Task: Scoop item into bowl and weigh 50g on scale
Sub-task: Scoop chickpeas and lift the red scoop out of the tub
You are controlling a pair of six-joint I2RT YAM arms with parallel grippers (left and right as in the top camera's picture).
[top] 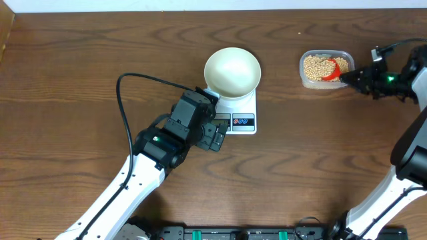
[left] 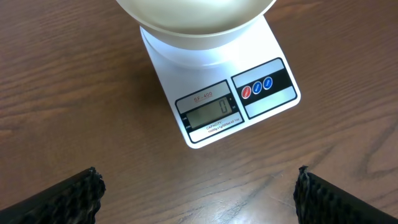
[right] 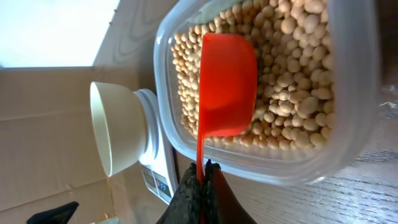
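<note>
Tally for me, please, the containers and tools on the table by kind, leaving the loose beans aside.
bowl: 1
scale: 1
tub: 1
scoop: 1
Total: 4

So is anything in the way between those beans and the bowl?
Nothing visible. Only bare table lies between the tub of beans and the bowl on the scale. The right gripper holds the red scoop in the beans.
</note>
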